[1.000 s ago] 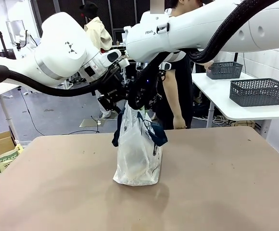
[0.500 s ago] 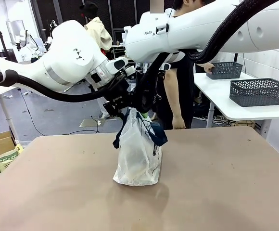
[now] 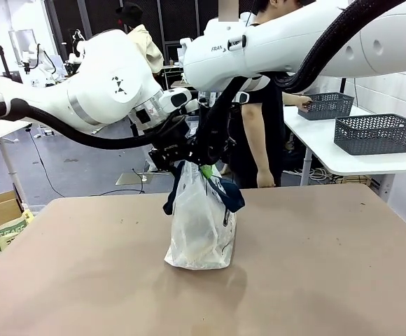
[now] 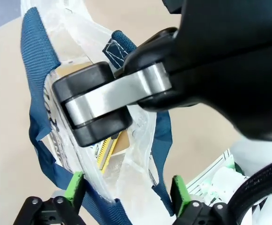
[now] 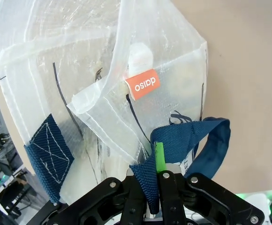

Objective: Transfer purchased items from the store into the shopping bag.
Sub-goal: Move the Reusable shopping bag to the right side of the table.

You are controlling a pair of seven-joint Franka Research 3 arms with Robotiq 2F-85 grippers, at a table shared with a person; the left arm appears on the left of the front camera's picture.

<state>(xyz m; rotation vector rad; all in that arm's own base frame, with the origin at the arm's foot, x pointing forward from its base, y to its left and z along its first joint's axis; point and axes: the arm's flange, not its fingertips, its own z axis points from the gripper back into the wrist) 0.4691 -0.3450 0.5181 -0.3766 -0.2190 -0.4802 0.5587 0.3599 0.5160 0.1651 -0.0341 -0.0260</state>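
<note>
Your right end effector [image 5: 158, 180] is pinching a navy strap [image 5: 183, 138] of the shopping bag [image 3: 199, 227], which stands in the middle of the worktop [image 3: 329, 280]. Your left end effector [image 4: 126, 192] is spread wide over the bag's open top, holding nothing. You can see yellow-and-black tools [image 4: 109, 147] down inside. Keep the strap up so the mouth stays open. Lower the left one a little and close it on the bag's top and strap.

You see a tan counter [image 3: 329, 266] with the translucent shopping bag [image 3: 199, 231] standing upright on it near the middle.
</note>
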